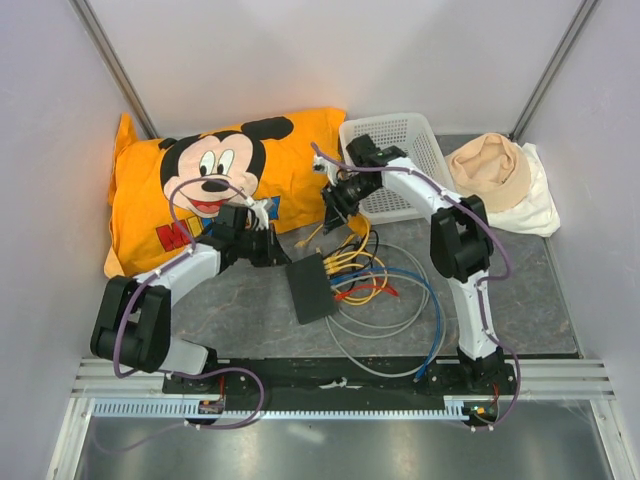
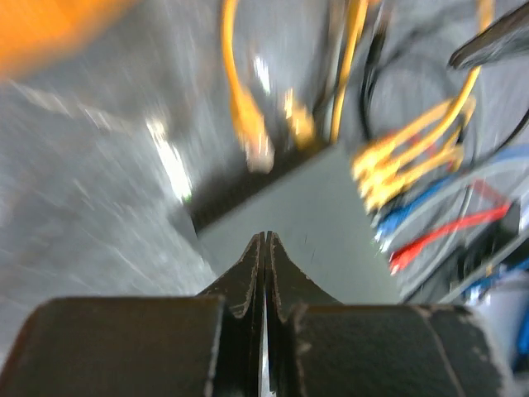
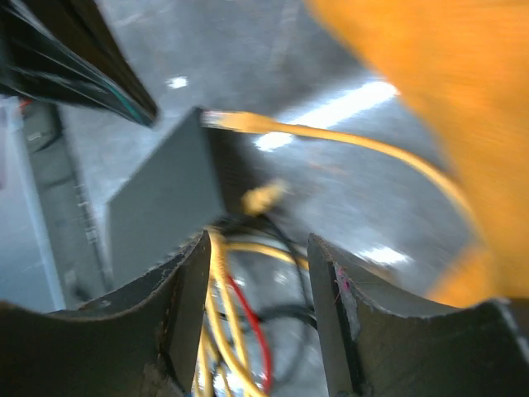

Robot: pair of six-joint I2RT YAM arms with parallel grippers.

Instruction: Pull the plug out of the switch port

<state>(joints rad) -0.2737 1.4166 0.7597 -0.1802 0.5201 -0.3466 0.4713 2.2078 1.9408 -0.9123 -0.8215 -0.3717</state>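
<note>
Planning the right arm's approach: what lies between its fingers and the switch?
Yellow cables and a loose plug lie between the right fingers and the switch, per the right wrist view.

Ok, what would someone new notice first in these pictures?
The big orange Mickey Mouse pillow at the back left grabs the eye first. Next comes the tangle of yellow, blue and red cables in the middle of the table, spreading from the right edge of the black switch. A white basket sits behind them, towards the back right.
</note>
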